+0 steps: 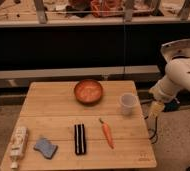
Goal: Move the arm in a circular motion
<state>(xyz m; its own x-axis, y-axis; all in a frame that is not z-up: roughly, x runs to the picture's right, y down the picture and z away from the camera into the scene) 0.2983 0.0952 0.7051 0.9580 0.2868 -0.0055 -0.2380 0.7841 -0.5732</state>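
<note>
The arm (180, 75) looks like smooth, shiny white plastic with round, thick parts. At its end, off the right edge of the counter (63, 102), hangs the gripper (155, 110), made of pale yellowish stuff that looks a bit see-through. The counter is light wood with long boards and a dull, smooth top. The bowl (88, 91) is shiny and orange-brown, like glazed clay. The cup (128, 103) looks like thin, milky plastic. The sponge (45, 147) is blue and looks soft and rough. The carrot (107, 133) has dull orange skin. The bottle (18, 146) looks like white plastic.
</note>
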